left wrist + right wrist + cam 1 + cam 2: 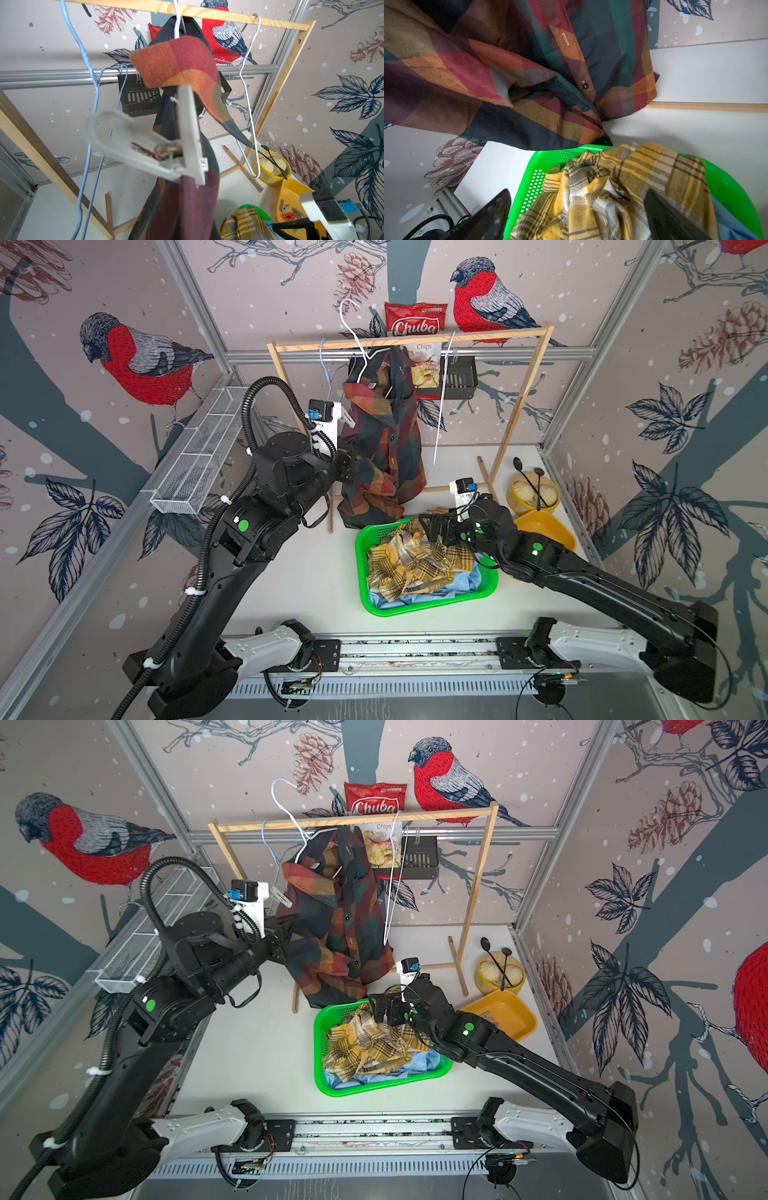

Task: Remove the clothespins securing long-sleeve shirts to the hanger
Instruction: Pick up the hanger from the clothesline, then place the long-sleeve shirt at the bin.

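A dark maroon-orange-green checked shirt [382, 439] hangs from a white wire hanger [353, 329] on the wooden rack [415, 339]. A whitish clothespin [182, 145] is clipped to its cloth; it also shows in both top views [348, 419]. My left gripper [348, 467] is pressed into the shirt's side and shut on the cloth, which hides its fingers. My right gripper [577, 216] hangs open and empty over the yellow plaid shirt [623, 187] in the green basket [360, 568]. A light blue shirt [457, 587] lies under the plaid one.
A bare blue hanger [326, 364] and a bare white hanger [442, 393] also hang on the rack. At the right, a yellow tray [548, 531] holds loose clothespins [287, 212], beside a yellow bowl [534, 491] with spoons. A wire shelf [203, 452] lines the left wall.
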Available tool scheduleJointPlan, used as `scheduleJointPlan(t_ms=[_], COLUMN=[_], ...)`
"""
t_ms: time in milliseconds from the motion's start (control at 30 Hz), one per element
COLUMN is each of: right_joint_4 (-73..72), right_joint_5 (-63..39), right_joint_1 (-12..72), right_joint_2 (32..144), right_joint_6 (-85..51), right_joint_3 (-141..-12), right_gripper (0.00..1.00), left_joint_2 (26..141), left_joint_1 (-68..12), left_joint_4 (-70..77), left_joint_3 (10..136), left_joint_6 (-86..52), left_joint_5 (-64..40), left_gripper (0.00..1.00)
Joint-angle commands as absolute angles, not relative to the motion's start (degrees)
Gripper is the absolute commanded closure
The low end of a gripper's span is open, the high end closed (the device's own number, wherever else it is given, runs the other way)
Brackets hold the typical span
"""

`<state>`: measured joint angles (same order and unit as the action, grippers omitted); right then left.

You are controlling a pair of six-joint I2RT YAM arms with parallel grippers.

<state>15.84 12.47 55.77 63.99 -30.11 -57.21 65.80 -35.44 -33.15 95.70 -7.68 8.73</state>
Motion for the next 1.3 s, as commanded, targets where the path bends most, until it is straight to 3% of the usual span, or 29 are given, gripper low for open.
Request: scheduleJointPlan(t_ms=[0, 467, 767, 1033, 1267], right_joint_4=[12.25, 10.8, 3.46, -3.2, -10.47], right_joint_5=[14.05, 16.46, 13.75, 9.08, 20.16], right_joint_1=[56.46, 64.12, 72.61, 75.33, 74.0], right_joint_2=[65.94, 69.78, 81.73, 92.11, 99.14], right_joint_6=[-29.76, -28.39, -23.72, -22.08, -20.03], right_joint_3=[-58.5, -59.39, -65.63, -74.07, -79.8], right_gripper=[0.0, 0.0, 0.0, 0.0, 0.0], left_joint_2=[66.06, 61.28, 55.46, 55.45, 53.0], left_joint_1=[-35.41, -35.38, -35.5, -35.5, -35.51], left_joint_4=[-31.73, -37.12, -40.73, -40.48, -40.45], left_joint_3=[94.57, 92.95, 90.98, 96.59, 100.16], left_joint_6=[-8.78, -8.71, -8.19, -8.65, -10.25], left_joint_5=[5.89, 1.96, 0.99, 1.87, -2.03], left_gripper=[1.0, 1.0, 1.0, 1.0, 1.0])
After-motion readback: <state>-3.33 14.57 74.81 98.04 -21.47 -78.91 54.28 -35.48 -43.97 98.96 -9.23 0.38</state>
